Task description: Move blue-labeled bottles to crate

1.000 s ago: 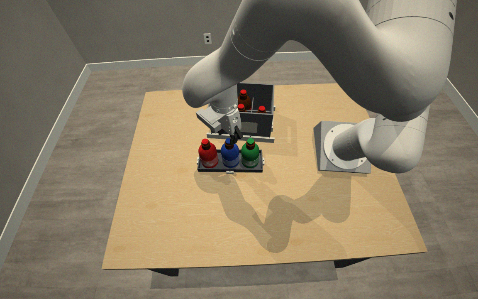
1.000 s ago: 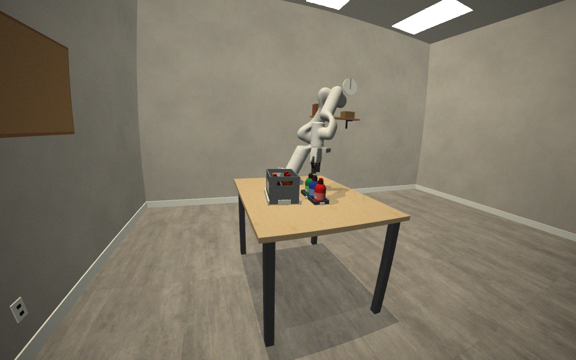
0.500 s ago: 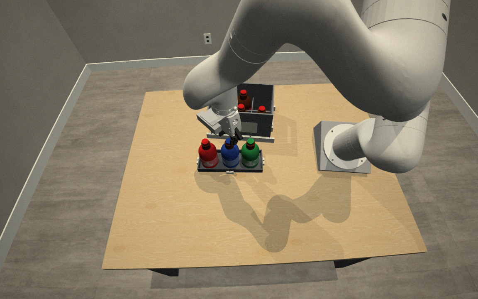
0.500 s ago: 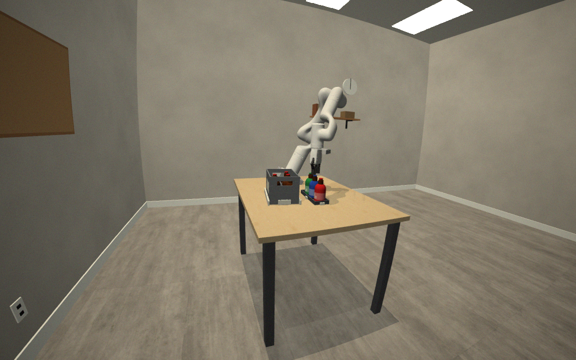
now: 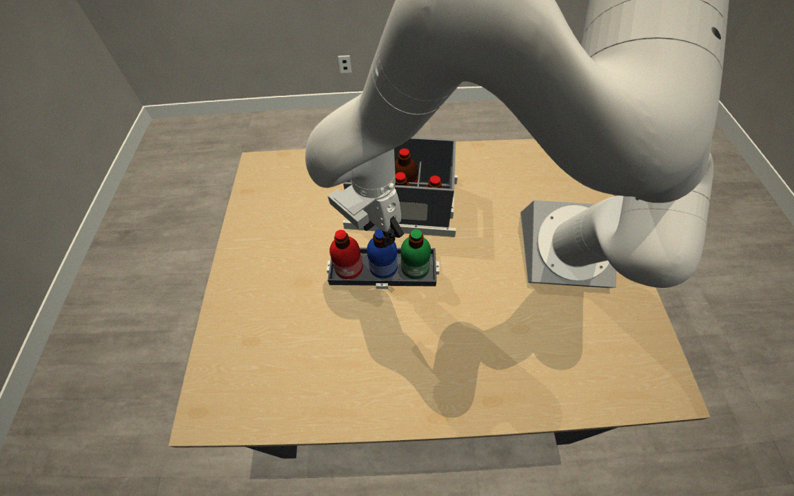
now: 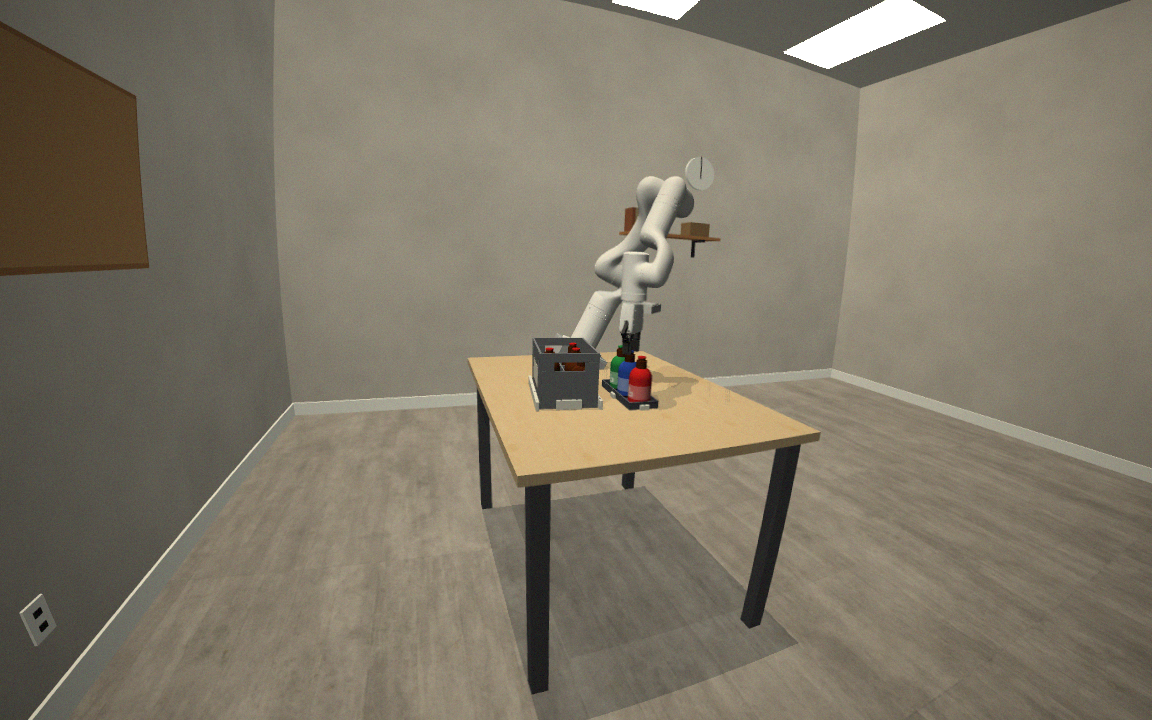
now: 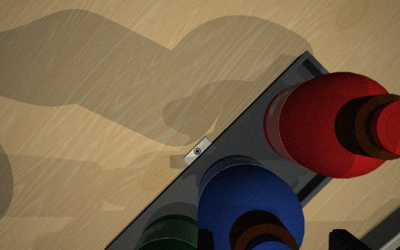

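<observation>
A blue-labeled bottle [image 5: 381, 259] [image 6: 626, 376] [image 7: 248, 198] stands upright in the middle of the dark tray [image 5: 381, 281] [image 7: 242, 139]. A red-labeled bottle [image 5: 344, 257] [image 6: 640, 383] [image 7: 311, 128] and a green-labeled bottle [image 5: 415, 255] [image 7: 172, 230] stand on either side of it. My gripper [image 5: 387, 233] [image 6: 629, 344] is open, and its fingers are down at the level of the blue bottle's neck, one on each side, without gripping it. The grey crate [image 5: 427, 209] [image 6: 565, 380] stands just behind the tray.
Three brown bottles with red caps [image 5: 404, 161] stand in the crate; its back right slot [image 5: 438, 161] looks empty. The arm's base plate [image 5: 569, 243] sits on the table to the right. My arm hides the crate's left part in the top view.
</observation>
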Controlling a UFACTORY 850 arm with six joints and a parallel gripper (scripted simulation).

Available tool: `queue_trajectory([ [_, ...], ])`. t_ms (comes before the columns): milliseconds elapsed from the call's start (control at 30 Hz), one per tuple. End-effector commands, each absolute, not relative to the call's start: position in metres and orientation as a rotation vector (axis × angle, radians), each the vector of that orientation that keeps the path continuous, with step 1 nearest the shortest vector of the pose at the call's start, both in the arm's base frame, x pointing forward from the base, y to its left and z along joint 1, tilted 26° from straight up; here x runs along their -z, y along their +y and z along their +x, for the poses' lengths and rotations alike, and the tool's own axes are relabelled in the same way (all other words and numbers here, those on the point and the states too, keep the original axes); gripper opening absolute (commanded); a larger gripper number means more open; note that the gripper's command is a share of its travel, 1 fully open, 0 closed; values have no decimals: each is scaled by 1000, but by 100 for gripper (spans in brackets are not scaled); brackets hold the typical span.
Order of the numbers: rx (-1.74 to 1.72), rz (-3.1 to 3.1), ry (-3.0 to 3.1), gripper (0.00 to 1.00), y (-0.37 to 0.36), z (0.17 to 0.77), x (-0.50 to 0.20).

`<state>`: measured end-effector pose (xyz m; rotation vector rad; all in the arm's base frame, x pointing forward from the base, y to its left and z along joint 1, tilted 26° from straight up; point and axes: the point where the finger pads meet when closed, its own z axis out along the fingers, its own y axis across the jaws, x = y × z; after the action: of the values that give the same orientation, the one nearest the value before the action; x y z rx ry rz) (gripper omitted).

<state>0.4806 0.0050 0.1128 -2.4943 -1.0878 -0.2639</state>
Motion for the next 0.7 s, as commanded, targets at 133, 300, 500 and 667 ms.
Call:
queue_trajectory([
  [133, 267, -2495, -1088, 66, 8, 482, -106],
  [300, 267, -2495, -1088, 66, 10, 482, -103],
  [500, 267, -2495, -1088, 66, 11, 482, -101],
  [667, 267, -2495, -1088, 66, 11, 482, -100],
])
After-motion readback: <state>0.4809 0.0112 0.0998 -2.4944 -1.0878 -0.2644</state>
